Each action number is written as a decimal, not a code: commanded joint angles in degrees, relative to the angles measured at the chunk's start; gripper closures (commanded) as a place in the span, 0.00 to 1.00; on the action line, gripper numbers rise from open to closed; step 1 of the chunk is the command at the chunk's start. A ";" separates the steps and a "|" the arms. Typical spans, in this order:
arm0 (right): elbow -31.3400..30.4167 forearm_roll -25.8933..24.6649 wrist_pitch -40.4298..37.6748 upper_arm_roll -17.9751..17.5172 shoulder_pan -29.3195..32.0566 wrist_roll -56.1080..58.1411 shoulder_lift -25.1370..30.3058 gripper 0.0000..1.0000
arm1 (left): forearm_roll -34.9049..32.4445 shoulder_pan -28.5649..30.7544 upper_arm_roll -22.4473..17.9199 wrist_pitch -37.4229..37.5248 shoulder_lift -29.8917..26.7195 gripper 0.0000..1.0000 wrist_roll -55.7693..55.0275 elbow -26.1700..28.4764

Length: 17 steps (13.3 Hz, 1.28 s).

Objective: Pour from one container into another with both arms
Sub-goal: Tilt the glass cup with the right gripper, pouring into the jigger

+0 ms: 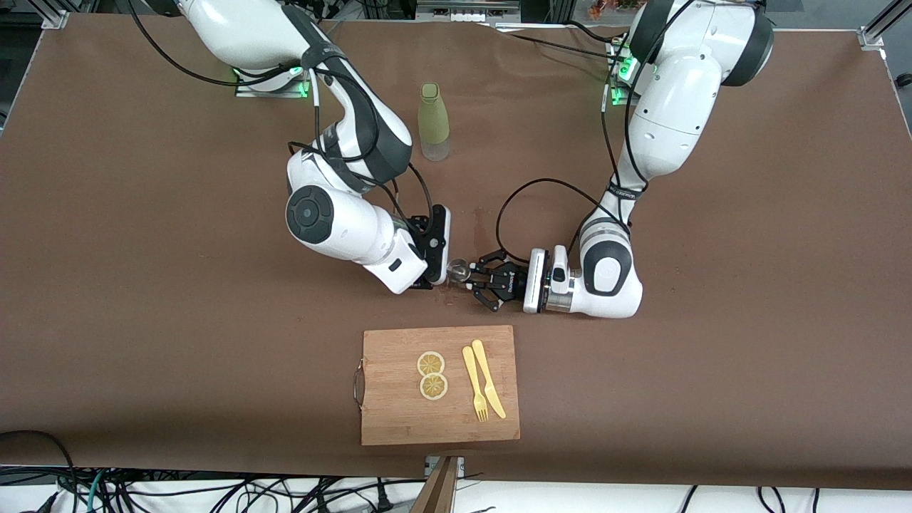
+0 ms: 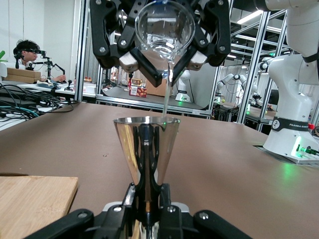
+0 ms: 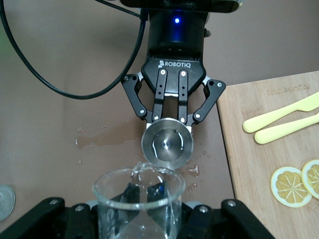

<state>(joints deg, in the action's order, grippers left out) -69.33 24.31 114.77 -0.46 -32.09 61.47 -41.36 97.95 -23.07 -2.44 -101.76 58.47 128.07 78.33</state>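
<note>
My right gripper (image 1: 443, 273) is shut on a clear glass beaker (image 1: 457, 269), tipped mouth-down over a steel cone-shaped jigger (image 2: 144, 149). A thin stream of water runs from the beaker (image 2: 164, 25) into the jigger's cup. My left gripper (image 1: 476, 279) is shut on the jigger's narrow waist and holds it upright well above the table. The right wrist view looks through the beaker (image 3: 139, 204) onto the jigger's round top (image 3: 167, 145) and the left gripper (image 3: 169, 122). The two grippers meet tip to tip at the table's middle.
A green bottle (image 1: 434, 121) stands farther from the front camera. Nearer lies a wooden cutting board (image 1: 399, 420) with two lemon slices (image 1: 432, 374) and a yellow fork and knife (image 1: 481, 381). Spilled water (image 3: 107, 137) wets the brown table under the grippers.
</note>
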 commanded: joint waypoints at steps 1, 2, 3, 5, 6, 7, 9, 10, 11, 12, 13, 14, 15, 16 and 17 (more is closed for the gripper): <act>-0.81 -1.11 0.28 0.46 -0.87 -1.44 1.28 0.91 | 2.68 -0.66 0.59 -1.95 0.86 1.00 1.39 -1.43; -0.81 -1.11 0.28 0.46 -0.96 -1.44 1.28 0.91 | 2.68 -0.66 0.59 -2.03 0.86 1.00 1.39 -1.43; -0.81 -1.20 0.37 0.55 -1.13 -2.31 1.28 0.91 | 2.68 -0.66 0.59 -1.95 0.86 1.00 1.39 -1.43; -0.72 -2.94 0.37 0.55 -1.75 -3.98 1.28 0.91 | 2.68 -0.66 0.59 -1.95 0.86 1.00 1.39 -1.43; -0.81 -3.48 0.37 0.55 -1.84 -4.16 1.28 0.91 | 2.68 -0.66 0.59 -1.95 0.86 1.00 1.39 -1.43; -0.81 -3.48 0.37 0.55 -1.84 -4.17 1.28 0.91 | 2.68 -0.66 0.59 -1.95 0.86 1.00 1.39 -1.43; -0.81 -3.48 0.37 0.55 -1.84 -4.17 1.28 0.91 | 2.68 -0.66 0.59 -1.95 0.86 1.00 1.39 -1.43; -0.81 -3.48 0.37 0.55 -1.84 -4.17 1.28 0.91 | 2.68 -0.66 0.59 -2.03 0.86 1.00 1.39 -1.43; -0.81 -3.48 0.37 0.55 -1.84 -4.17 1.28 0.91 | 2.68 -0.66 0.59 -2.03 0.86 1.00 1.22 -1.43; -0.72 -3.48 0.37 0.55 -1.84 -4.25 1.28 0.91 | 2.68 -0.66 0.59 -1.95 0.86 1.00 1.39 -1.43; -0.72 -3.48 0.46 0.55 -1.84 -4.25 1.28 0.91 | 2.68 -0.66 0.59 -1.95 0.86 1.00 1.39 -1.43; -0.72 -3.48 0.54 0.55 -1.84 -4.25 1.28 0.91 | 2.68 -0.66 0.59 -1.95 0.86 1.00 1.39 -1.43; -0.72 -3.40 0.81 0.55 -1.75 -4.25 1.28 0.91 | 2.68 -0.66 0.59 -1.95 0.86 1.00 1.39 -1.43; -0.72 -3.14 0.90 0.55 -1.75 -4.25 1.28 0.91 | 2.68 -0.66 0.59 -1.95 0.86 1.00 1.39 -1.43; -0.72 -3.05 0.98 0.55 -1.58 -4.25 1.28 0.91 | 2.68 -0.66 0.59 -1.95 0.86 1.00 1.39 -1.43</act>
<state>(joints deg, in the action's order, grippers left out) -69.33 21.80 115.48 -0.33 -33.34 58.45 -41.34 98.00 -23.27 -2.01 -102.48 58.47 127.89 78.28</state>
